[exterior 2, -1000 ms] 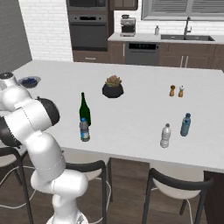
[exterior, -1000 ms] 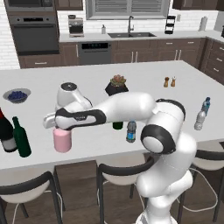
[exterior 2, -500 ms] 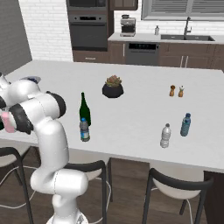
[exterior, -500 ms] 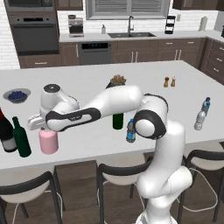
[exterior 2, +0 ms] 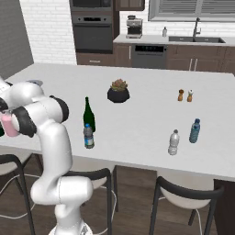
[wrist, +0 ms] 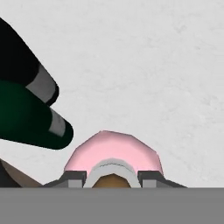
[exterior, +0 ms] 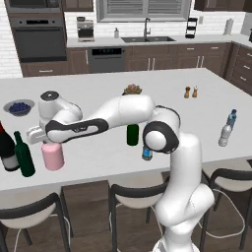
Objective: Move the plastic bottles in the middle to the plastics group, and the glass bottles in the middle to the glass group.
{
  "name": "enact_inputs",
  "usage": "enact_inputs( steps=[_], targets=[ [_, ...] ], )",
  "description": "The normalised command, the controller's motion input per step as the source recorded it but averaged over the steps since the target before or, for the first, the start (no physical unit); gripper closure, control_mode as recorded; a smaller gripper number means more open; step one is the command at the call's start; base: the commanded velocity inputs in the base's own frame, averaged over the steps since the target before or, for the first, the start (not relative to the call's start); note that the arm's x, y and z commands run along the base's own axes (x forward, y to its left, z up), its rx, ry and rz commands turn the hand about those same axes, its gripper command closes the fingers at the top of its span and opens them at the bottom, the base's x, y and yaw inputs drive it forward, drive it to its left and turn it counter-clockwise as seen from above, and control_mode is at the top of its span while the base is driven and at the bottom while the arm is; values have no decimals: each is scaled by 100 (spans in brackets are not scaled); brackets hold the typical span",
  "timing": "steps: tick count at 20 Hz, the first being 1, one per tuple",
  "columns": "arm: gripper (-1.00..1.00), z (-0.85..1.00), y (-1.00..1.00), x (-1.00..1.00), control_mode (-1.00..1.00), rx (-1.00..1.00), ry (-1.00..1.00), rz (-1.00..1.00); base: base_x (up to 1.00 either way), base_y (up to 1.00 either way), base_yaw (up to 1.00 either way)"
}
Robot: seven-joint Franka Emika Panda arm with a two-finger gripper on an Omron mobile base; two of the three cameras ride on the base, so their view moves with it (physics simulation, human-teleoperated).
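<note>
- My claw [exterior: 49, 143] is closed around the neck of the pink bottle [exterior: 52, 156], whose base sits at or just above the tabletop [exterior: 98, 88]; I can't tell which.
- The pink bottle is now just beside the glass group at my far left: the stockier green bottle [exterior: 23, 154] and the big dark bottle [exterior: 7, 150]. In the hand view both dark bottles lie close to the left of the pink one.
- I judge this first delivery nearly done; letting go is what remains of it.
- Still in the middle: the slim green wine bottle [exterior 2: 88, 114] and, right in front of it, the small water bottle with the blue label [exterior 2: 88, 136].
- The plastics group [exterior 2: 183, 136] waits far off at the tabletop's right end, with two bottles.
- So roughly a third through: one nearly placed, two untouched.
</note>
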Motion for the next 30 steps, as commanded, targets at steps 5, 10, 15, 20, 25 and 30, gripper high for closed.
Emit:
enact_inputs(
  steps=[5, 10, 15, 20, 25, 30],
  targets=[
    [100, -39, -6, 0, -100, 1, 0, 0, 0, 0, 0],
    [100, -49, -7, 0, -100, 3, 0, 0, 0, 0, 0],
    [100, -24, -2, 0, -100, 1, 0, 0, 0, 0, 0],
    [100, -1, 0, 14, -100, 1, -4, 0, 0, 0, 0],
    [100, 0, 0, 17, -100, 1, -2, 0, 0, 0, 0],
    [-100, 0, 0, 2, -100, 0, 0, 0, 0, 0, 0]
  ],
)
